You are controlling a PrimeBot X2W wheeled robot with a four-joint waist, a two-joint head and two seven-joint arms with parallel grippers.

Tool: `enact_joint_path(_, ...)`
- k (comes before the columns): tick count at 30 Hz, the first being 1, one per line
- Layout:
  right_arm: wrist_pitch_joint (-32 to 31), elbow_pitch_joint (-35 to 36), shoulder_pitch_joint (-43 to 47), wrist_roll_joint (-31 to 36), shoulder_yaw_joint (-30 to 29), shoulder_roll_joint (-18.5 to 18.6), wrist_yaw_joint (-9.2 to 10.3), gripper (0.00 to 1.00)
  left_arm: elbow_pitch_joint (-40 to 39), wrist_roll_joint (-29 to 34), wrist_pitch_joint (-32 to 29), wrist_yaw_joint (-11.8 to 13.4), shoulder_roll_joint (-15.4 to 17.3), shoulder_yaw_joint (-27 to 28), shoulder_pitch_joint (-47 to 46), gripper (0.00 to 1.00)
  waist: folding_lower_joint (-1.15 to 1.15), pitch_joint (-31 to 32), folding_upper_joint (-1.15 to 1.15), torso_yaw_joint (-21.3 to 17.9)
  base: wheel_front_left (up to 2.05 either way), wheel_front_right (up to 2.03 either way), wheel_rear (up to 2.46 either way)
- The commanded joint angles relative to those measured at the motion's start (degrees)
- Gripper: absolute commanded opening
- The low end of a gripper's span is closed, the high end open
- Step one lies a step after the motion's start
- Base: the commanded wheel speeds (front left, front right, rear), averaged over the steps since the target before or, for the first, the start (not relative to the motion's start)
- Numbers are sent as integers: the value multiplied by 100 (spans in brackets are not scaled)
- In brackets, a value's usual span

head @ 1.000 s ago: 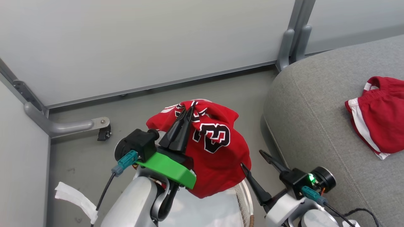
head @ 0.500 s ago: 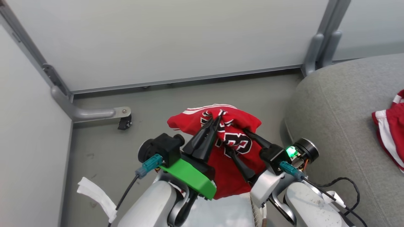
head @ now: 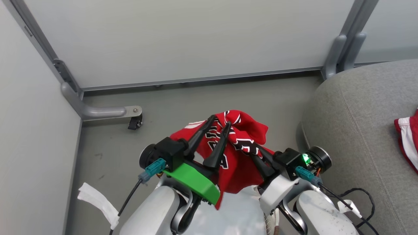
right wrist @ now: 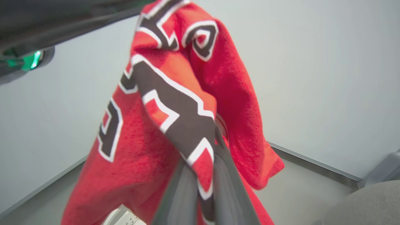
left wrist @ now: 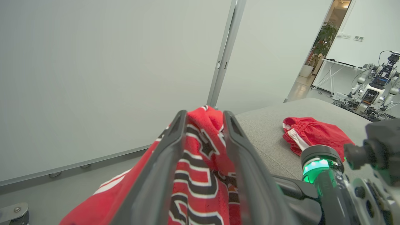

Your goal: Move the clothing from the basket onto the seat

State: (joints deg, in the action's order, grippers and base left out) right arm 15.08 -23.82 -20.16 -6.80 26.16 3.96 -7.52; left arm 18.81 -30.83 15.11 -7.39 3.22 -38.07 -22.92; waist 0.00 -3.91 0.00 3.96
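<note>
Pinching jersey [head: 248, 130] w/ R end effector [head: 256, 150], clamped tight on the cloth; L end effector [head: 220, 120] spread apart, straddling a fold; shorts [head: 409, 143] lie on seat [head: 352, 114].

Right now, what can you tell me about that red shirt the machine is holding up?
The jersey is red, soft knit-looking cloth with black lettering edged in white and white trim stripes. It hangs crumpled in the air above the floor, off the seat. The right gripper is shut on a fold; the left gripper stands open with cloth draped between its fingers.
</note>
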Motion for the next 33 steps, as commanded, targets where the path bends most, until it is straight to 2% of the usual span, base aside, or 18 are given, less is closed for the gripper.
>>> enact_joint_path(1,12,78,104,-28,-64,15,6,0,14,92,5,-16,24,56,38,100,0,-40,0,-174,0,0,0)
enact_joint_path(7,13,386,308,-81,-295,35,6,0,42,260,4,-16,92,158,106,100,0,-115,0,-816,0,0,0)
enact_joint_path(20,13,832,571,-261,-651,-4,6,0,-62,541,4,-16,247,261,247,100,0,-331,0,-2693,0,0,0)
enact_joint_path(24,13,894,602,-294,-726,-30,7,0,-80,595,4,-16,287,242,289,100,0,-384,0,-3144,0,0,0)
enact_joint_path(28,13,936,668,-321,-879,-40,7,0,-53,627,4,-16,284,196,289,100,0,-427,0,-3406,0,0,0)
enact_joint_path(33,13,1081,618,-242,-1226,-30,6,0,19,599,4,-16,295,74,200,100,0,-527,0,-3460,0,0,0)
